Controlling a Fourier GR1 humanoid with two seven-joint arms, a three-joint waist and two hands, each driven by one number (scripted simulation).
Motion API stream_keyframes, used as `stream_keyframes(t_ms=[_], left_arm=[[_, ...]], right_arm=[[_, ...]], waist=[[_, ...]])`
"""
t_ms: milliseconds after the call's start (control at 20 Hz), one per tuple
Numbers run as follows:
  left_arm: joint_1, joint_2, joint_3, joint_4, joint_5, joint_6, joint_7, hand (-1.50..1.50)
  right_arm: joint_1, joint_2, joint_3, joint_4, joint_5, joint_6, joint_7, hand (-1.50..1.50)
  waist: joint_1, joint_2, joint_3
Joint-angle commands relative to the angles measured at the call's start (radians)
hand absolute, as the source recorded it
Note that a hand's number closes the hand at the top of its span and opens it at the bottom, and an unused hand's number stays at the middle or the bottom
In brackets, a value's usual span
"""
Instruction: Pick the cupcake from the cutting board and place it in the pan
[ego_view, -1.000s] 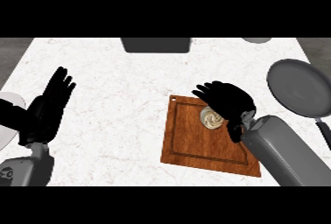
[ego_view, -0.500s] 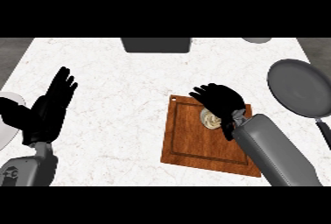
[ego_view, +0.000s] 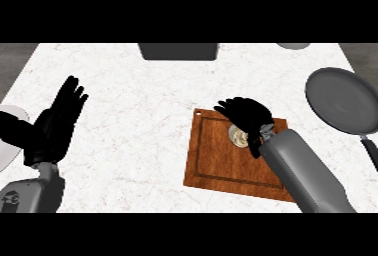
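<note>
Your right hand (ego_view: 247, 116) has crept a little further over the cupcake (ego_view: 239, 136) in the last second, fingers curling round it from the board's (ego_view: 221, 165) far right corner. The cupcake has not moved; it sits on the board, half hidden under your palm. The grasp looks nearly made, not lifted. The pan (ego_view: 341, 102) waits off the board's right edge. Your left hand (ego_view: 57, 120) rests open near the counter's left edge.

There is one cupcake (ego_view: 240, 136), one cutting board (ego_view: 221, 160), one pan (ego_view: 343, 100) and two robot hands, left (ego_view: 55, 122) and right (ego_view: 247, 115), over one desk (ego_view: 148, 90).
</note>
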Motion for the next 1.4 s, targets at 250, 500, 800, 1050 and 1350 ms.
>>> stream_keyframes(t_ms=[250,500,800,1050,1350], left_arm=[[0.043,-0.002,0.014,-0.009,0.008,-0.033,-0.014,0.00],[-0.008,-0.016,0.011,0.006,-0.014,-0.013,0.013,0.00],[0.011,-0.023,0.020,0.005,-0.011,-0.026,0.001,0.00],[0.015,-0.005,0.038,-0.013,-0.017,-0.013,0.005,0.00],[0.030,-0.037,0.014,0.023,-0.045,-0.003,-0.042,0.00]], right_arm=[[-0.023,0.097,0.007,0.227,0.072,-0.165,-0.117,1.50],[0.001,0.073,-0.028,0.209,0.099,-0.203,-0.186,1.50],[-0.033,0.121,-0.087,0.288,0.100,-0.235,-0.200,1.50],[0.092,0.094,-0.223,0.179,0.028,-0.208,0.012,1.50],[0.187,0.126,-0.286,-0.052,0.033,-0.294,0.225,1.50]], waist=[[0.008,0.002,0.000],[-0.002,0.000,0.000],[-0.001,0.000,0.000],[-0.031,-0.008,0.000],[-0.030,-0.007,-0.001]])
